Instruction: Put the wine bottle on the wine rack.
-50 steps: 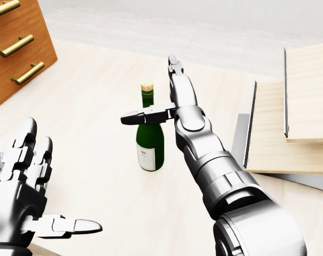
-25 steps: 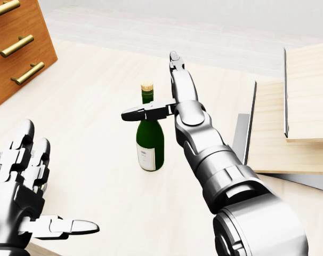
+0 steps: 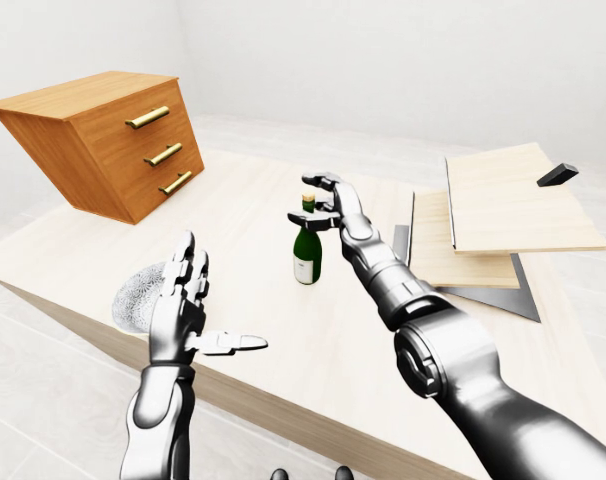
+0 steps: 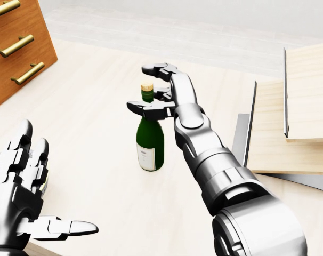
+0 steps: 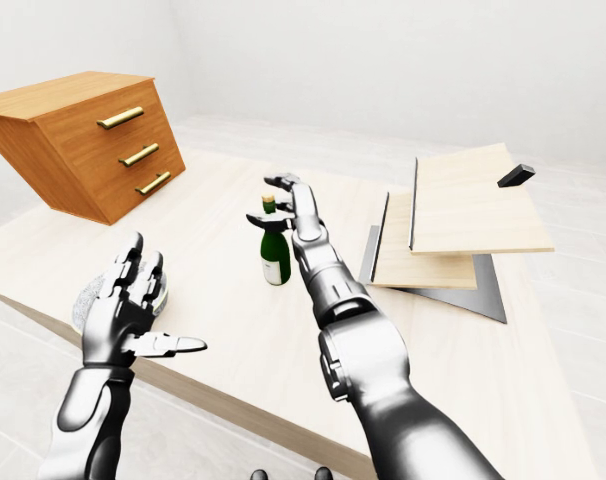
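A green wine bottle [image 4: 150, 140] with a cork and a white label stands upright on the pale wooden table [image 4: 92, 106]. My right hand [image 4: 151, 89] reaches in from the bottom right to the bottle's neck. Its thumb crosses the neck on the near side and its fingers [image 4: 157, 69] curl behind the cork, with a gap still showing, so it is open. At the bottom left of the head view my left hand [image 4: 55, 184] hovers open and holds nothing. The wine rack [image 3: 483, 215], pale boards on a grey plate, lies to the right of the bottle.
A tilted wooden chest of drawers [image 3: 108, 140] with brass handles stands at the table's upper left. A clear textured glass dish [image 3: 138, 298] sits by my left hand near the table's edge. A small black block [image 3: 557, 175] rests on the rack's top board.
My right hand's fingers, stretched straight past the bottle before, have curled in behind the cork. The thumb stays across the neck. The bottle and my left hand have barely moved.
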`<state>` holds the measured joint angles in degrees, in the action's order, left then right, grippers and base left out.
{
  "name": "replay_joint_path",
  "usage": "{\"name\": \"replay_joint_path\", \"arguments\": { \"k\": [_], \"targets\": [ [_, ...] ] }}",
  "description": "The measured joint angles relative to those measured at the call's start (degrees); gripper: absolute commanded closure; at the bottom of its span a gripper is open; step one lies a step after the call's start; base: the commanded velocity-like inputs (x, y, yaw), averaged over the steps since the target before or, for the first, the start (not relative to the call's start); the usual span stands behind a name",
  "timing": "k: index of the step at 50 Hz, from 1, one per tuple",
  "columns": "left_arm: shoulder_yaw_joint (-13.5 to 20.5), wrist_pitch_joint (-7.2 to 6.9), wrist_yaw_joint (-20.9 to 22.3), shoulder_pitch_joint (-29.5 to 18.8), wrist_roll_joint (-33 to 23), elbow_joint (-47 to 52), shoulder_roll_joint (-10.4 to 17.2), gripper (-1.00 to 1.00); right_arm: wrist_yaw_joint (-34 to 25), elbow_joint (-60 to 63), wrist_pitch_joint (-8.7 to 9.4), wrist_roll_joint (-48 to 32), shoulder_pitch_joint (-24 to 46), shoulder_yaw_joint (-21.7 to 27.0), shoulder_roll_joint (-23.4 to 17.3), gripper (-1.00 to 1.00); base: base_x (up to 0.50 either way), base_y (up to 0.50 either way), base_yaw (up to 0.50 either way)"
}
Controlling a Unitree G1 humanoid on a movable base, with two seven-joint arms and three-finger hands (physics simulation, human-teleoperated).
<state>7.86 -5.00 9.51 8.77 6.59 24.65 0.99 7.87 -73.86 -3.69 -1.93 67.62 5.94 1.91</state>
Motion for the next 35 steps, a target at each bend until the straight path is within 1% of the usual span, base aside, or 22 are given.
{"name": "replay_joint_path", "arguments": {
  "k": [1,2,4,6,12,15,16,17,18,19,20,21,22,30,35],
  "targets": [
    [0.0,0.00,0.0,0.0,0.0,0.0,0.0,-1.00,0.0,0.0,-0.03,0.0,0.0,0.0,0.0,-0.03,0.00,0.00,0.00],
    [0.0,0.00,0.0,0.0,0.0,0.0,0.0,-1.00,0.0,0.0,-0.05,0.0,-0.1,0.0,0.0,0.03,0.00,0.00,0.00],
    [0.0,0.00,0.0,0.0,0.0,0.0,0.0,-1.00,0.0,-0.1,-0.09,-0.1,-0.1,0.1,0.1,0.06,0.00,0.00,0.00],
    [0.0,0.00,0.0,0.0,0.0,0.0,0.0,-1.00,0.0,-0.1,-0.13,-0.1,-0.2,0.1,0.1,0.15,0.00,0.00,0.00],
    [0.0,0.00,0.0,0.0,0.0,0.0,-0.1,-1.00,0.0,0.0,-0.37,-0.2,-0.4,0.2,0.1,0.24,0.00,0.00,0.00],
    [0.0,0.00,0.0,0.0,0.0,0.0,-0.1,-1.00,0.0,0.0,-0.59,-0.2,-0.5,0.2,0.1,0.44,0.00,0.00,0.00],
    [0.0,0.00,0.0,0.1,0.0,0.0,-0.1,-1.00,-0.1,0.0,-0.59,-0.1,-0.5,0.2,0.1,0.44,0.00,0.00,0.00],
    [0.0,0.00,0.1,0.1,0.0,0.1,-0.1,-1.00,-0.1,0.1,-0.58,-0.1,-0.5,0.3,0.2,0.52,0.00,0.00,0.00],
    [0.0,0.00,0.1,0.1,0.1,0.0,-0.1,-1.00,-0.2,0.1,-0.55,0.0,-0.5,0.3,0.2,0.71,0.00,0.00,0.00],
    [0.0,0.00,0.1,0.1,0.1,0.0,-0.1,-1.00,-0.2,0.1,-0.53,0.2,-0.5,0.4,0.2,0.71,0.00,0.00,0.00],
    [0.0,0.00,0.1,0.1,0.1,0.0,-0.1,-1.00,-0.2,0.1,-0.53,0.1,-0.5,0.4,0.2,0.79,0.00,0.00,0.00],
    [0.0,0.00,0.1,0.1,0.1,0.0,-0.1,-1.00,-0.2,0.1,-0.52,0.0,-0.5,0.4,0.2,0.94,0.00,0.00,0.00],
    [0.0,0.00,0.1,0.1,0.1,0.0,-0.1,-1.00,-0.1,0.2,-0.52,-0.1,-0.5,0.4,0.2,1.00,0.00,0.00,0.00],
    [0.0,0.00,0.3,0.1,0.2,-0.3,-0.1,-1.00,-0.9,0.2,-0.74,0.3,-0.6,1.6,0.5,1.00,0.00,0.00,0.00],
    [-0.1,0.00,0.3,0.1,0.2,-0.5,-0.1,-1.00,-0.8,0.1,-0.75,-0.4,-0.8,1.3,0.4,1.00,0.00,0.00,0.00]
  ]
}}
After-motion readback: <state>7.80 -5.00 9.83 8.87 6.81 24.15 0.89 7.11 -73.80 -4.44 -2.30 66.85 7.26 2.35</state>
